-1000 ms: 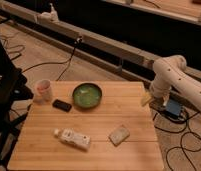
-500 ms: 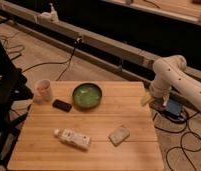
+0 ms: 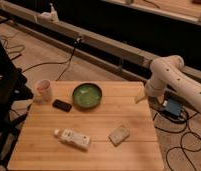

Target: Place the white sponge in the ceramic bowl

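The white sponge (image 3: 119,134) lies flat on the wooden table (image 3: 129,107), toward the front right. The ceramic bowl (image 3: 87,95), green inside with a dark rim, stands at the back middle of the table and holds nothing I can make out. My white arm comes in from the right, and its gripper (image 3: 141,98) hangs at the table's right edge, beside and behind the sponge, well right of the bowl. It holds nothing that I can see.
A pale pinkish cup (image 3: 43,90) stands at the back left, a black flat slab (image 3: 62,105) next to it. A white labelled bottle (image 3: 73,138) lies at the front left. Cables and a blue box (image 3: 172,108) lie on the floor to the right.
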Available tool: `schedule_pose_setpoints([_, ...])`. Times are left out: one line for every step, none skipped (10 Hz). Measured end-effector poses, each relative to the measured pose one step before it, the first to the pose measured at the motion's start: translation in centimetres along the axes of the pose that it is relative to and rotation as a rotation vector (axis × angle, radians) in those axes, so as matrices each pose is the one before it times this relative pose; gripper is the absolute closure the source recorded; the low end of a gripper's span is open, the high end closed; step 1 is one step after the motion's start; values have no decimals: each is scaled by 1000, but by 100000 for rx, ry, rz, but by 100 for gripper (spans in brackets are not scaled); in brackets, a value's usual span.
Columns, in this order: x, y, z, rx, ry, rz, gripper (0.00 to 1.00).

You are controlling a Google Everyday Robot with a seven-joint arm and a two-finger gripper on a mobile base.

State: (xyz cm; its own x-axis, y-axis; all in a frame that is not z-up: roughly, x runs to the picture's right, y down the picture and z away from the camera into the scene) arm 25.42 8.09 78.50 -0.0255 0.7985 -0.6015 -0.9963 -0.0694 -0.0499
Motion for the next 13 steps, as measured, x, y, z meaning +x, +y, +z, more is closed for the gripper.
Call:
schedule_pose_setpoints([213,1747,530,-2338,-354,1467,20])
schedule_pose_setpoints([369,1399,638,-1948,-45,607,20])
schedule_pose_setpoints([564,1553,753,-2334,11,59,20])
schedule_pose_setpoints([480,1206,611,-1508,298,-426,20])
schedule_pose_setpoints([821,2295,969,-2523,-85,-1740,20])
schedule_pose_setpoints([550,1075,564,-1322,67,-978,20])
schedule_pose_setpoints([1433,2006,1029,-3150,1450,-2688,20])
schedule_pose_setpoints([1371,1527,705,-2416,1737,-3870,20])
schedule_pose_setpoints([774,930,401,-1487,891,-2544,20])
schedule_pose_setpoints([79,157,21,-279,27,-371,20])
schedule_pose_setpoints([14,-21,30,9,39,-50,20])
schedule_pose_setpoints([0,-46,7,162,-38,-34,20])
schedule_pose_setpoints([44,-273,39,923,-62,26,20])
